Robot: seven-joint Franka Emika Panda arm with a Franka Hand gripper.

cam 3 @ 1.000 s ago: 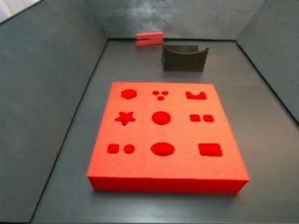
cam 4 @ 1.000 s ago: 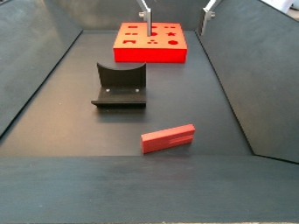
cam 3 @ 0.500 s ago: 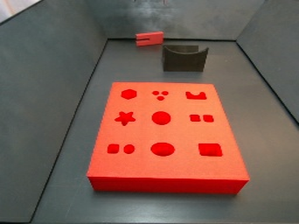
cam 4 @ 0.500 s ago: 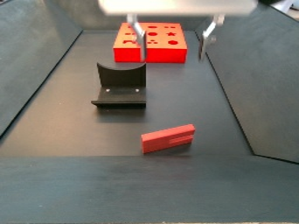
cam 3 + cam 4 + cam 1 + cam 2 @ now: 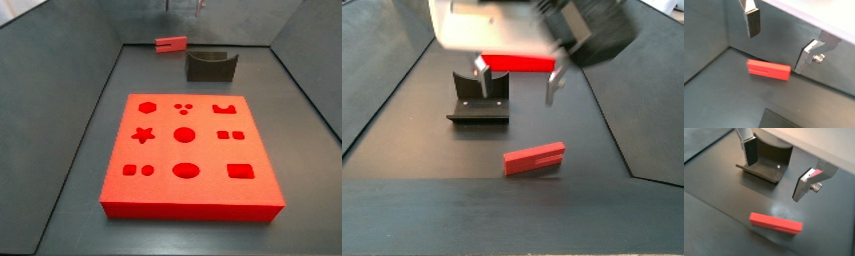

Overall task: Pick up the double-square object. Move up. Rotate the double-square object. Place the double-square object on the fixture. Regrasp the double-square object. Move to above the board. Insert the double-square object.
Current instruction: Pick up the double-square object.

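The double-square object, a small flat red oblong, lies on the dark floor in both side views and in both wrist views. My gripper hangs open and empty above the floor, beside the fixture and short of the object. In both wrist views the gripper holds nothing between its silver fingers. The fixture stands a little way from the object. The board lies flat; the gripper's body hides most of the board.
Grey walls enclose the floor on all sides, and the object lies close to the foot of one wall. Only the tips of the gripper show at the frame's edge beyond the fixture.
The gripper has travelled from over the board to the fixture and the object, coming lower. It stays open. The object, fixture and board have not moved.
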